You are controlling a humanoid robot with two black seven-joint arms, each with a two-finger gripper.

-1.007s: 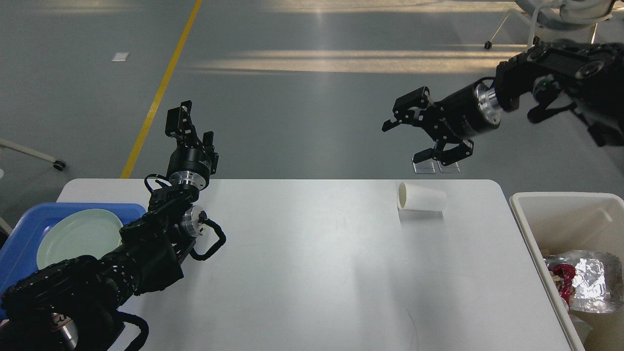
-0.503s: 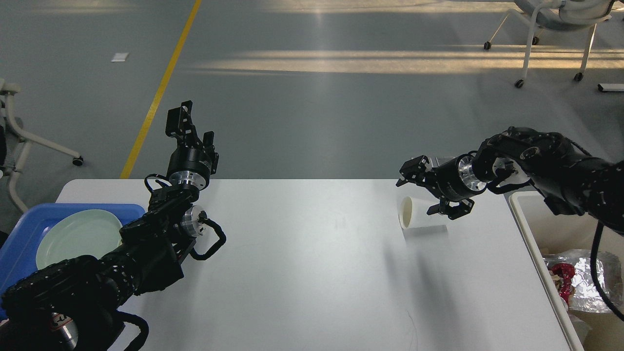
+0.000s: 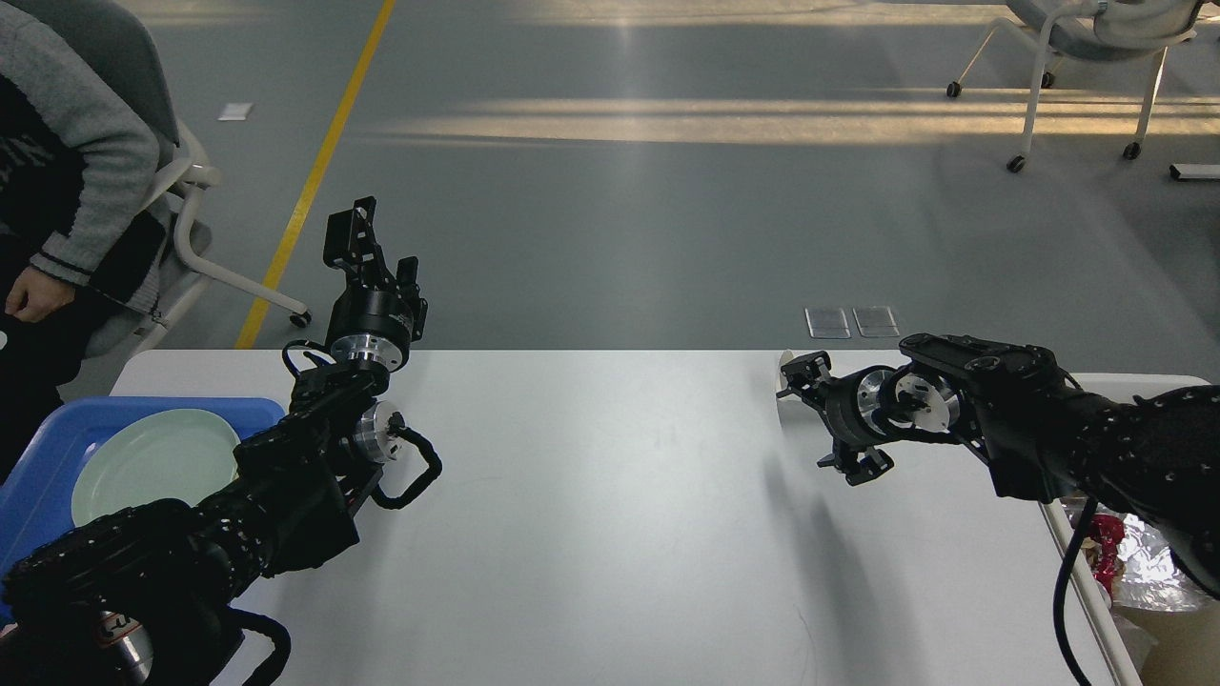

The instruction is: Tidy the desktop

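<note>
White and smooth, the wide rectangular tabletop with rounded corners fills the lower part of the head view, spreading from the near edge to the grey floor behind. At the near right, crumpled silver foil with a red scrap lies in a cream-white rectangular bin just beside the tabletop's right edge. At the near left, a pale green round plate lies in a blue plastic tray at the tabletop's left end. The right gripper reaches low over the right part of the tabletop; its jaws are spread, one finger up and one down. Just beyond its upper finger, a sliver of a white paper cup shows near the far edge, mostly hidden; whether the jaws touch it cannot be told. The left gripper stands raised past the far left edge, pointing level, its jaws apart and holding nothing. Farther back, a yellow floor line runs away, a seated person in a grey sweater is at the left, and a white wheeled chair stands far right.
</note>
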